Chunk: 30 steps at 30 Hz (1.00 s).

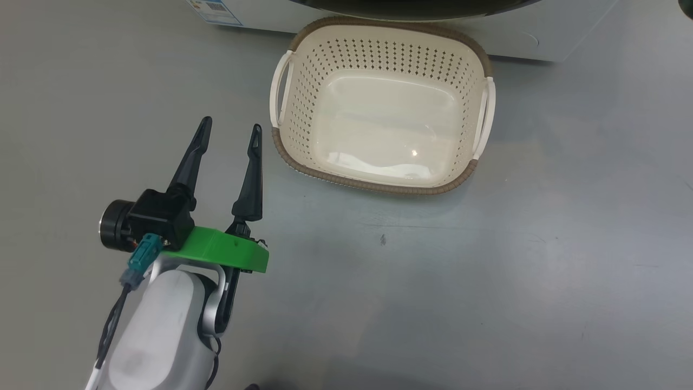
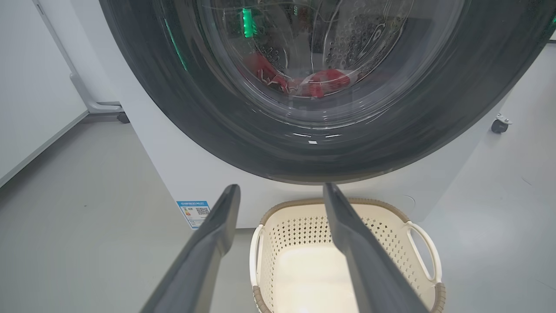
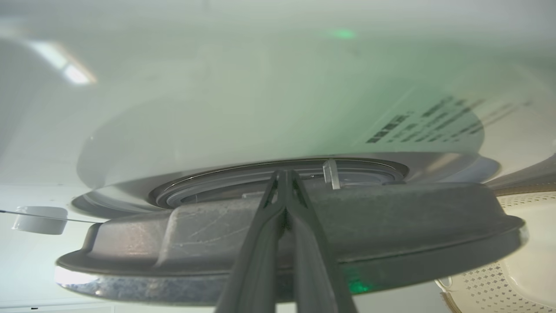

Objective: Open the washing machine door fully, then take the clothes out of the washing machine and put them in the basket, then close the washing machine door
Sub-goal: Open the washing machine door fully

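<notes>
Basket [image 1: 379, 187] beside left gripper [image 1: 231, 124], fingers apart; right gripper [image 3: 284, 174] fingers together at washing machine door [image 3: 391, 226] edge; clothes [image 2: 323, 82] behind glass.

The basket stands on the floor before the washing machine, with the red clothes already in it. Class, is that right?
No: the basket on the floor before the washing machine is empty, as the head view shows. The red clothes show through the washing machine door in the left wrist view.

The cream basket [image 1: 379, 54] stood empty on the floor at 12 o'clock, against the white washing machine [image 2: 173, 165]. Red clothes [image 2: 323, 80] lay at the drum's 6 o'clock behind the glossy black door [image 2: 217, 117], which stood ajar.
</notes>
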### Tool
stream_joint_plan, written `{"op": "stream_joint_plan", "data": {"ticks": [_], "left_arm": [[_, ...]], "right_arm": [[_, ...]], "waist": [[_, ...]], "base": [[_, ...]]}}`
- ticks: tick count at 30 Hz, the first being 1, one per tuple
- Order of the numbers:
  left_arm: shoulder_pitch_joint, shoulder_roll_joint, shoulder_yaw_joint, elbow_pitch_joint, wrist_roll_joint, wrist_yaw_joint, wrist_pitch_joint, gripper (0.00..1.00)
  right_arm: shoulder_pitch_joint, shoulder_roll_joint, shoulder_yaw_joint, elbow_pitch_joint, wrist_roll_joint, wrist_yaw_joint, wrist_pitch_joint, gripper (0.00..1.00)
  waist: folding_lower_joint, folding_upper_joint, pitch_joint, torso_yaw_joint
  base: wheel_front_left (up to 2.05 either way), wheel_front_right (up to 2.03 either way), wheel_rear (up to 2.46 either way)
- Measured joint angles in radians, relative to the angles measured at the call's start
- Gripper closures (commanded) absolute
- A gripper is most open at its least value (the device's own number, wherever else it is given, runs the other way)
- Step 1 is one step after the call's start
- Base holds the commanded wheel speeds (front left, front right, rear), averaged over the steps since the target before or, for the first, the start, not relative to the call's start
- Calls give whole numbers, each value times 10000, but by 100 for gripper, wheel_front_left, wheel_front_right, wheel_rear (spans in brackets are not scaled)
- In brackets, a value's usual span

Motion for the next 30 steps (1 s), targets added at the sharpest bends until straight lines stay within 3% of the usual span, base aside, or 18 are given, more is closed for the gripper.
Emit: {"op": "stream_joint_plan", "data": {"ticks": [30], "left_arm": [[12,-21,169,272,-2,96,0,0]], "right_arm": [[948,155,476,591,554,838,1705,100]], "waist": [[0,0,-703,-374]], "base": [[0,0,0]]}}
